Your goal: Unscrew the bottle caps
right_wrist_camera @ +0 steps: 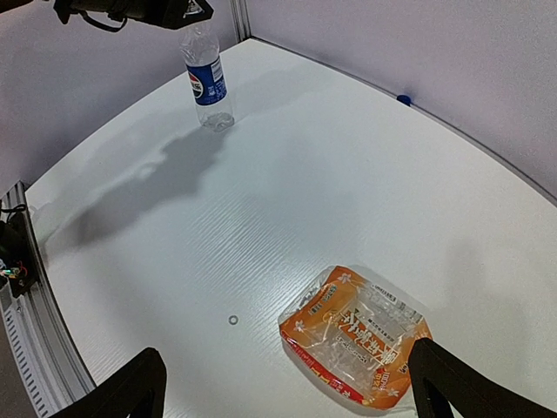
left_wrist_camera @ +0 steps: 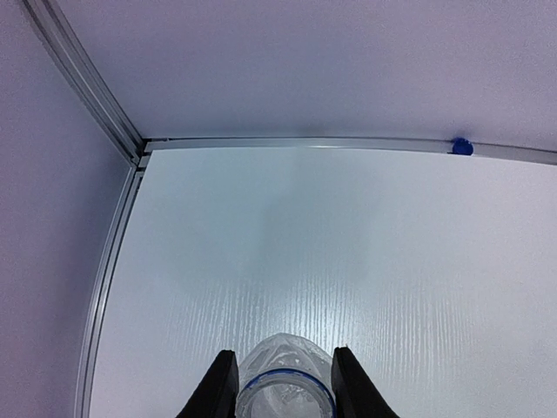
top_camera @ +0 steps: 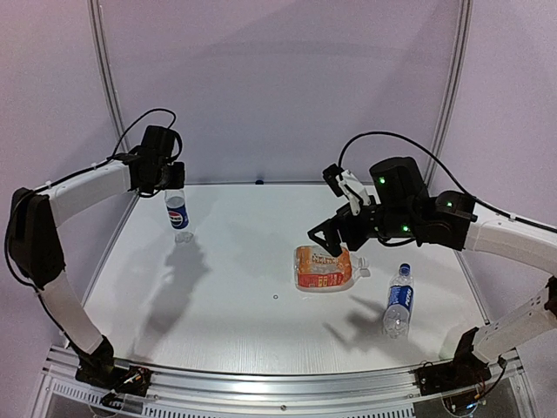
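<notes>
White wood-grain tabletop with an aluminium rail, pale lilac walls. My left fingers clamp the neck of an upright Pepsi bottle at far left. My right fingers gape, holding nothing, above the orange-labelled bottle lying flat. A loose blue cap sits by the far rail. A second blue cap points up on the standing bottle at right.
</notes>
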### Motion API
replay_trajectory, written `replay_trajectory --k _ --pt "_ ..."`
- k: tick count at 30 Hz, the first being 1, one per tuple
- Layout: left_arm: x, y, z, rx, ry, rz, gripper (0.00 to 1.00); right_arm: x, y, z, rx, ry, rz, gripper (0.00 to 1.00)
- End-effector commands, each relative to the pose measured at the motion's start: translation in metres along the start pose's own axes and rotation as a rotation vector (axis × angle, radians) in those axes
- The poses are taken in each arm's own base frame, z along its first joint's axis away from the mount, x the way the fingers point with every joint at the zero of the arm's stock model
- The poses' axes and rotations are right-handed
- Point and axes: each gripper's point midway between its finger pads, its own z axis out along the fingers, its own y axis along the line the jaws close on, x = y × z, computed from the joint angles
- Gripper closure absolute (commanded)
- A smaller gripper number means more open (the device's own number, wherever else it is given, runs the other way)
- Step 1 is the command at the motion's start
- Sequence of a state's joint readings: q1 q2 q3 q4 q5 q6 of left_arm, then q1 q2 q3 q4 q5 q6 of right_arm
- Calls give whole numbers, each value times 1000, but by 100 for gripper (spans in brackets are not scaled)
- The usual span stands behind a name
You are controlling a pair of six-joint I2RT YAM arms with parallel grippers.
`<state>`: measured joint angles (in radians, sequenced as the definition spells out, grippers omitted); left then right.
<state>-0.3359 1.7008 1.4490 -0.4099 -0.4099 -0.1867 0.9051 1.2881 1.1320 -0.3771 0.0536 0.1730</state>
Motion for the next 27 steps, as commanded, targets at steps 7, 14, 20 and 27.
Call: replay_trajectory --k 7,14,20,27 --pt "10 15 1 -58 13 -60 53 -3 0 3 6 10 -16 1" --pt "7 24 -9 -91 5 -64 37 -4 1 3 5 8 -19 1" --pt "-2 29 -19 -95 -19 -62 29 -4 2 4 -1 7 -21 1" --pt "-12 38 -30 -134 -24 -76 16 -4 1 3 2 5 -13 1"
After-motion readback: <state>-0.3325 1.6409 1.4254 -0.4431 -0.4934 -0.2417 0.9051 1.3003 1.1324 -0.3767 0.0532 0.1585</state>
